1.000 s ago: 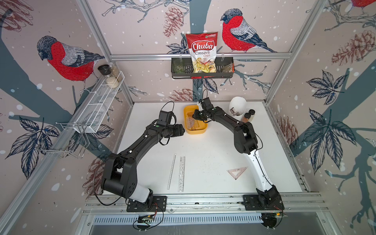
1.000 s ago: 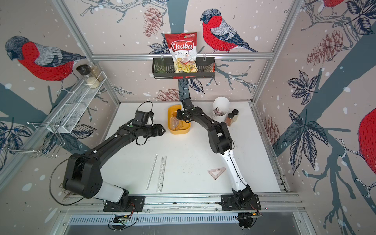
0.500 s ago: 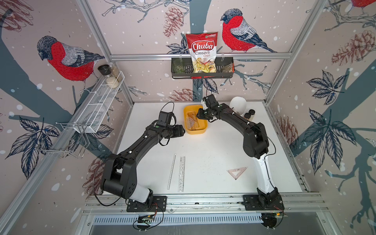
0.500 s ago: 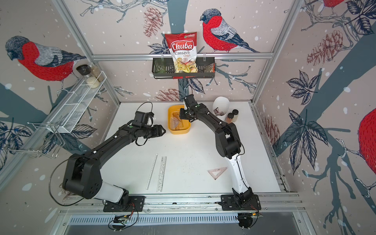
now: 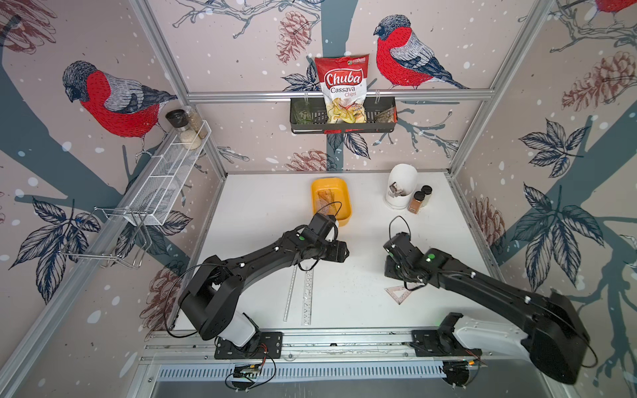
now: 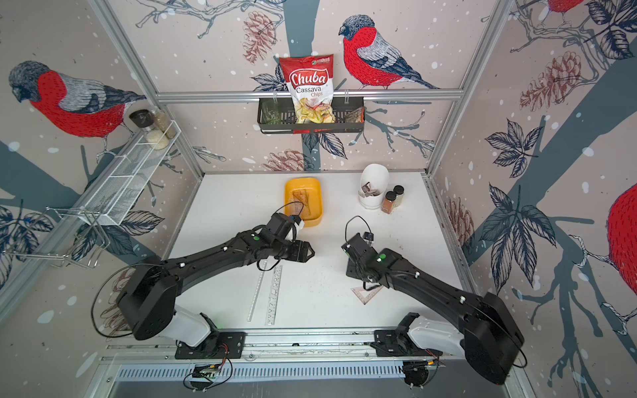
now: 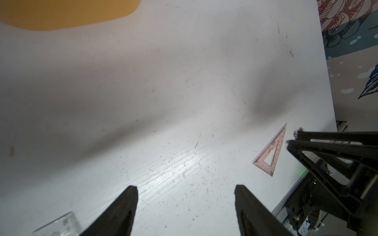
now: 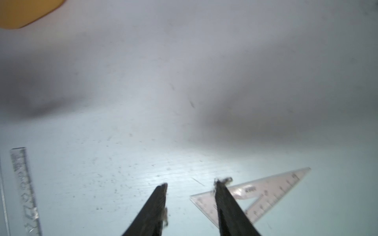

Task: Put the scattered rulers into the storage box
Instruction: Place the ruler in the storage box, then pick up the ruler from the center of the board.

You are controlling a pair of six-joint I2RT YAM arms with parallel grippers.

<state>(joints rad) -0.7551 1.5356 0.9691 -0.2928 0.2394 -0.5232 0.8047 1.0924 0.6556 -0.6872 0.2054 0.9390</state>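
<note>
The pinkish rulers (image 5: pixel 325 202) piled in the storage box (image 5: pixel 346 196) overlap too much for me to count. Three more lie on the table (image 5: pixel 262 206), on the arm-base side of the box: one thin ruler (image 5: pixel 290 295), one stencil ruler (image 5: pixel 307 296), and one triangle (image 5: pixel 396 292) part-hidden under my right arm (image 5: pixel 482 286). My left gripper (image 7: pixel 185 190) gapes wide and empty, and my right gripper (image 8: pixel 191 183) is parted, grasping nothing.

Both top views are bright and sharp, and the light seems to come evenly from above; the wide lens makes the frame posts (image 5: pixel 162 44) lean outward. Both wrist views are dimmer, with broad soft shadows and one glare patch on the table (image 7: pixel 180 163). The right wrist view is blurred, and the box (image 8: pixel 24 12) is out of focus.
</note>
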